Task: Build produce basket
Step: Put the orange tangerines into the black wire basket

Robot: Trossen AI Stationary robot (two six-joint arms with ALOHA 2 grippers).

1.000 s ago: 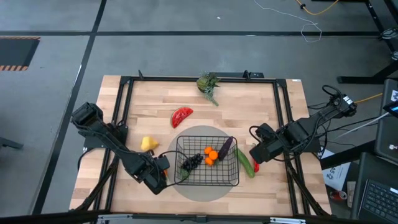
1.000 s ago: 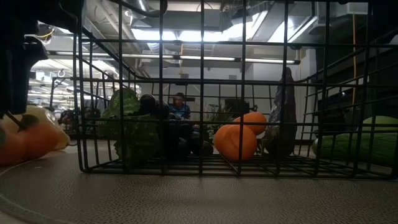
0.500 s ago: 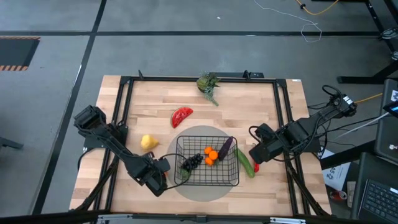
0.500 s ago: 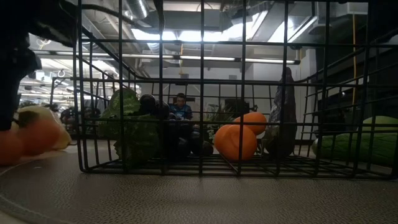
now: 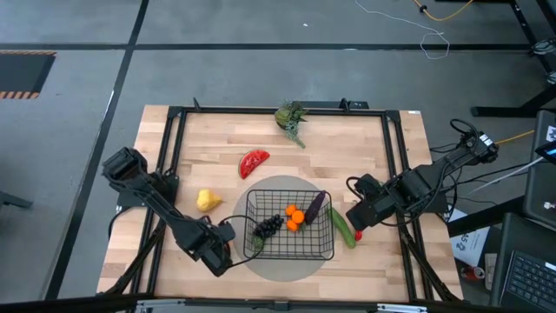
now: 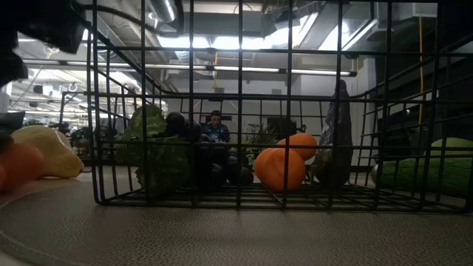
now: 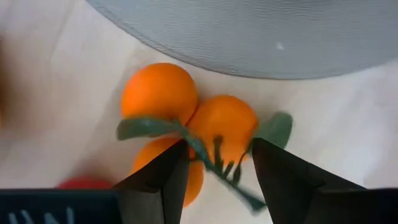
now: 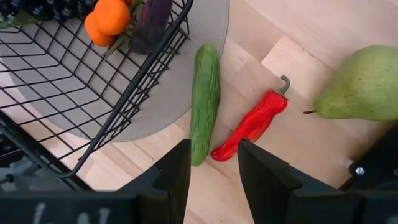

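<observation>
- While we read the clock on the overhead view with the basket [image 5: 290,257] at its centre, the left tool [image 7: 217,146] sits at 8 o'clock, low by the basket's near corner. Its fingers [image 7: 165,177] appear part open over the orange cluster [image 7: 161,93], just off the grey mat [image 7: 261,31].
- Our grip is not closed yet, with the tips on either side of the leafy stem. We judge the cluster could twist out or drop on the lift and roll across the tabletop.
- Since the wire wall stands right beside the left tool, too low a carry could catch the rim and push the basket along its mat.
- A careless drop could land on the grapes [image 5: 268,226], or knock the eggplant [image 5: 314,205] leaning at 1 o'clock.
- At 3 o'clock the right tool [image 8: 212,144] hangs with its fingers apart and empty over the cucumber [image 8: 204,99] and chili [image 8: 252,124], which lie just beside each other. A descent there might pinch both, or nudge the pear [image 8: 364,84] nearby.
- If both arms reach for the basket together, they could collide above it.
- The watermelon slice [image 5: 254,161] at 11 o'clock and the yellow fruit [image 5: 206,200] at 9 o'clock lie outside the basket.
</observation>
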